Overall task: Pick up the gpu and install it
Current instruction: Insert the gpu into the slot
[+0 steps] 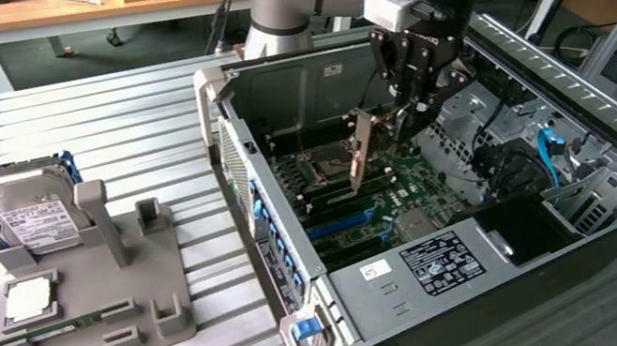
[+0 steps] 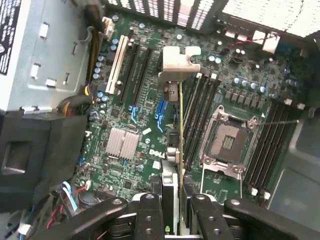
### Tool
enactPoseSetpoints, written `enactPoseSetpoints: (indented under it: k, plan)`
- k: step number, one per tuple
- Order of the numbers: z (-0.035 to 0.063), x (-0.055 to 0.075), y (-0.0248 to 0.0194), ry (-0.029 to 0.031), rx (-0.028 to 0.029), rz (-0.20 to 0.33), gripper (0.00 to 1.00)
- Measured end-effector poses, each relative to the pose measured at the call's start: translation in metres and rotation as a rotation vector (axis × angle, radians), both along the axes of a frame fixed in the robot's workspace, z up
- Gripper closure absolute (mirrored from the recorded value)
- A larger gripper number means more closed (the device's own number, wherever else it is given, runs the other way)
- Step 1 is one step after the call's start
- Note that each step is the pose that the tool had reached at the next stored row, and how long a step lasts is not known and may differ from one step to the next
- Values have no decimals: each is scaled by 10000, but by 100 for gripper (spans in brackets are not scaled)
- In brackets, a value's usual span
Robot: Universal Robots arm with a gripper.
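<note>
The gpu point(image 1: 364, 150), a thin card with a silver bracket end, hangs tilted inside the open computer case, above the green motherboard point(image 1: 407, 189). My gripper point(image 1: 410, 113) reaches down from the arm and is shut on the card's upper edge. In the wrist view the gpu point(image 2: 180, 115) appears edge-on, running away from my gripper point(image 2: 174, 220), and its silver bracket point(image 2: 177, 65) is at the far end. It hovers beside the black memory slots point(image 2: 200, 115), apart from the board.
The case point(image 1: 298, 260) lies open on a slatted table, its walls close around the arm. A CPU socket point(image 2: 227, 140) and a small heatsink point(image 2: 122, 142) sit on the board. At the exterior view's left, a grey fixture point(image 1: 93, 316) holds a hard drive point(image 1: 26, 211) and a square chip point(image 1: 29, 297).
</note>
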State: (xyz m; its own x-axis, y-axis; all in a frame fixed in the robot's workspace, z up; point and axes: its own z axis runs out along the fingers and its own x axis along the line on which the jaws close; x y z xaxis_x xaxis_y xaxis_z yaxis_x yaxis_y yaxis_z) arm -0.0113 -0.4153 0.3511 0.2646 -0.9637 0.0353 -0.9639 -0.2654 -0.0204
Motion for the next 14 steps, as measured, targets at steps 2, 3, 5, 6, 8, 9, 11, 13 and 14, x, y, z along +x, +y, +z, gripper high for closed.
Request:
enactPoseSetpoints:
  k: [2, 3, 5, 6, 8, 9, 11, 13, 14]
  plan:
    - [-6, 0, 0, 0, 0, -582, 73]
    - [-10, 0, 0, 0, -1, -978, 73]
    - [-16, 0, 0, 0, 0, -1611, 73]
    - [-17, 0, 0, 1, -1, -1870, 73]
    - [-18, 0, 0, 0, 0, -1914, 73]
    - [-18, 0, 0, 0, 0, -1914, 73]
    - [-20, 0, 0, 0, 1, -2162, 73]
    - [-22, 0, 0, 0, 0, -2654, 73]
    - [-22, 0, 0, 0, -1, -2722, 73]
